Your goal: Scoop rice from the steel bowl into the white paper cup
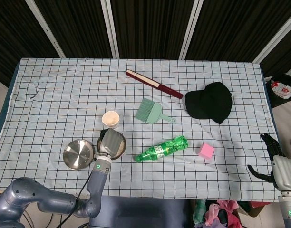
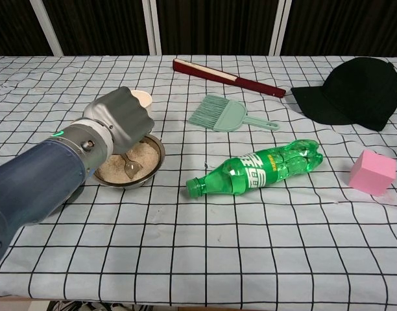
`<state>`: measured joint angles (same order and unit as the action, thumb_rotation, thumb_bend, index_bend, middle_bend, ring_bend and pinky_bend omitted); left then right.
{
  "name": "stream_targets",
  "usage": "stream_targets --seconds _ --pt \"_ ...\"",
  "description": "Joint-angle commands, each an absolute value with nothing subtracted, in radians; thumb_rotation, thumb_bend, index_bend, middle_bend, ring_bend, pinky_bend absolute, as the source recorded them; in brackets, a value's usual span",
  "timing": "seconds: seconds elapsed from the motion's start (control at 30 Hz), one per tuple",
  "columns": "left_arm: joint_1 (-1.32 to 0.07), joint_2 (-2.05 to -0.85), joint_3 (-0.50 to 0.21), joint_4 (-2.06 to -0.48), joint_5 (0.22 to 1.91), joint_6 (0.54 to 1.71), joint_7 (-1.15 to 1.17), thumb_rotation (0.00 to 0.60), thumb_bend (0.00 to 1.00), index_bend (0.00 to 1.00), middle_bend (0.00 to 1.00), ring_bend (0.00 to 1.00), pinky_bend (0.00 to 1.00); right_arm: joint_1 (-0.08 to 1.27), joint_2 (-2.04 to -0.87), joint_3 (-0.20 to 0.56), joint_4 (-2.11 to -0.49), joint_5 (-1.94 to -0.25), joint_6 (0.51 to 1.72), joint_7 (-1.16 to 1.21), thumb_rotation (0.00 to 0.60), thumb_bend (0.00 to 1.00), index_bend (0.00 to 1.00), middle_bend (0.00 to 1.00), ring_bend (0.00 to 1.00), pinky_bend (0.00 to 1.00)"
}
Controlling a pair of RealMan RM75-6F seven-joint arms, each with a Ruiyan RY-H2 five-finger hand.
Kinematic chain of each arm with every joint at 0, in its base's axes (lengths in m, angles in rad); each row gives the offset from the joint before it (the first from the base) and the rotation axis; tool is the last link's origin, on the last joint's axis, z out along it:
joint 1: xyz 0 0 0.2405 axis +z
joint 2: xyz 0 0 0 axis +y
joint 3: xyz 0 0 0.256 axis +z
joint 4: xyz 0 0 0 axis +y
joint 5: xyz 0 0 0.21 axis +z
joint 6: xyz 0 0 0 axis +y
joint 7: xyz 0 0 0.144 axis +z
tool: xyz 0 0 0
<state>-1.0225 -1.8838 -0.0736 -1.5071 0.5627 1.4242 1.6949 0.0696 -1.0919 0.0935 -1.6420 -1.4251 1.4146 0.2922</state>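
Grey left robot hand [image 2: 120, 118] fisted, over steel bowl [image 2: 130, 170]

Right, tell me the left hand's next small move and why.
Probably lift the metal spoon out of the rice, keeping it level. The left hand grips it with its tip down in the rice-filled steel bowl, and the white paper cup stands just behind the bowl, so a short raise comes before carrying the load over.
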Motion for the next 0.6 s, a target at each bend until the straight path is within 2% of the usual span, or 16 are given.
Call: stream_targets --seconds 0.03,0.6 --pt "-1.015 -1.885 -0.077 -1.506 0.579 1.43 1.674 0.6 0.51 0.77 1.0 1.0 1.0 0.069 -1.092 0.094 -1.642 -1.425 1.415 0.292 0.6 0.2 0.0 0.0 0.0 0.21" --pt "-0.964 -1.871 -0.1 -1.512 0.615 1.451 1.561 0.6 0.51 0.77 1.0 1.0 1.0 0.069 -1.091 0.092 -1.642 -1.429 1.417 0.291 0.6 0.2 0.0 0.0 0.0 0.21"
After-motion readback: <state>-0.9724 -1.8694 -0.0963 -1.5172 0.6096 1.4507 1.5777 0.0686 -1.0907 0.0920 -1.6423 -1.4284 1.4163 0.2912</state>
